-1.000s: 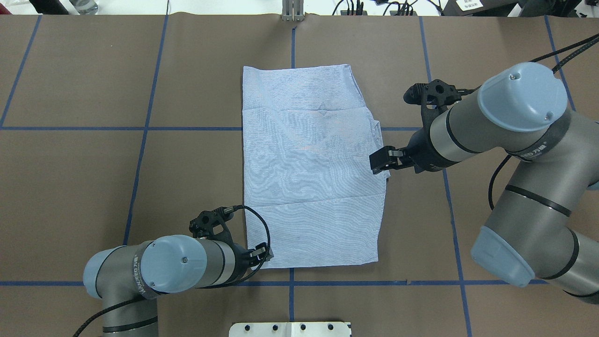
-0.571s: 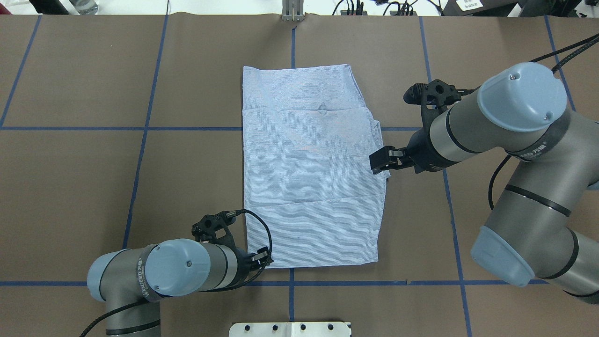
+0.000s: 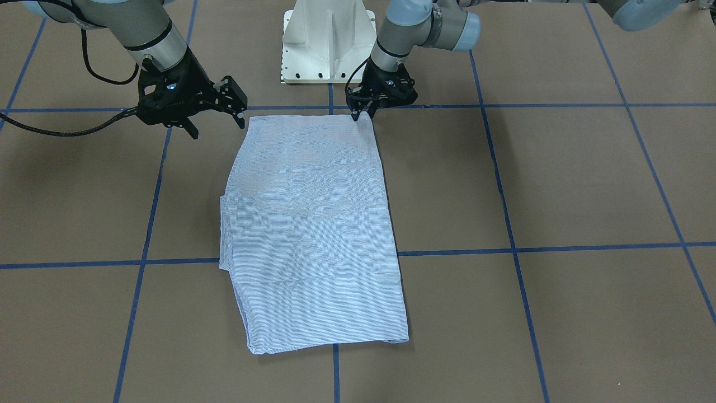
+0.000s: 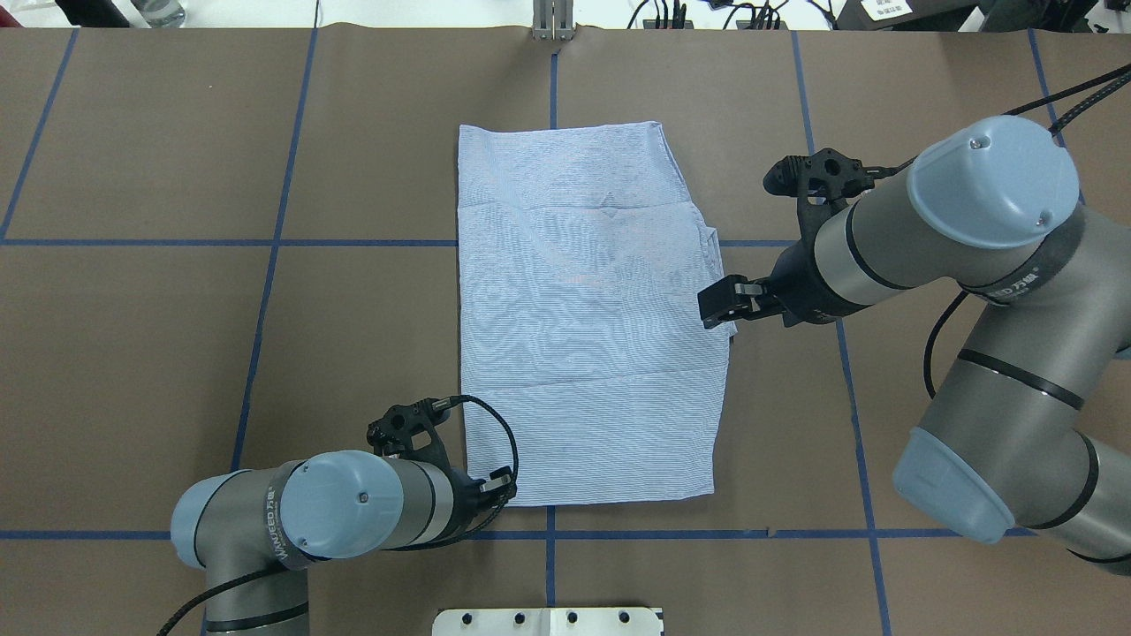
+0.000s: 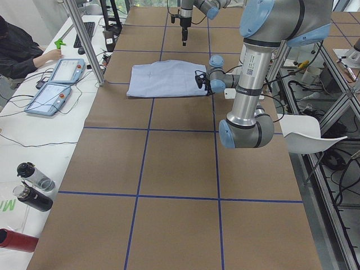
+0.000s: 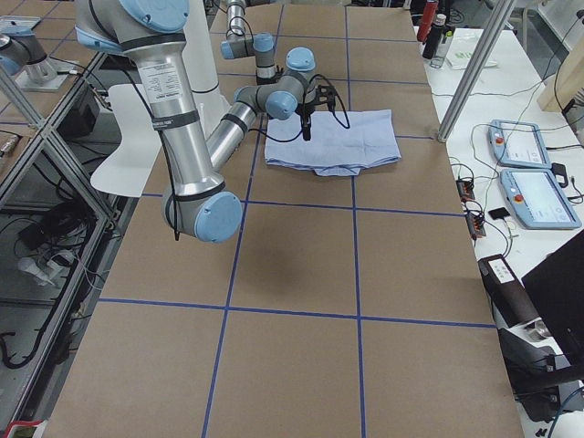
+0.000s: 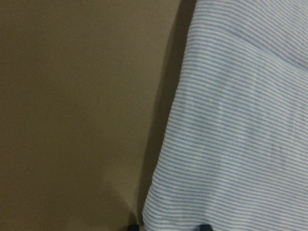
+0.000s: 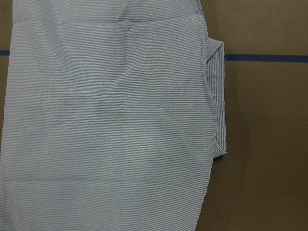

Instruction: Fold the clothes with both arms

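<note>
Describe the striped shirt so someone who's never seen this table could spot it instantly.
Find the brown table crossed by blue tape lines and look at its middle, between the left pincer and right pincer. The shirt lies there folded into a flat rectangle, the only pale, striped cloth on it.

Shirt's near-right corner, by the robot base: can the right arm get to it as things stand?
Probably yes. The right pincer hangs open beside the shirt, nothing lying between it and that corner; the left pincer sits at the other near corner, clear of it.
</note>
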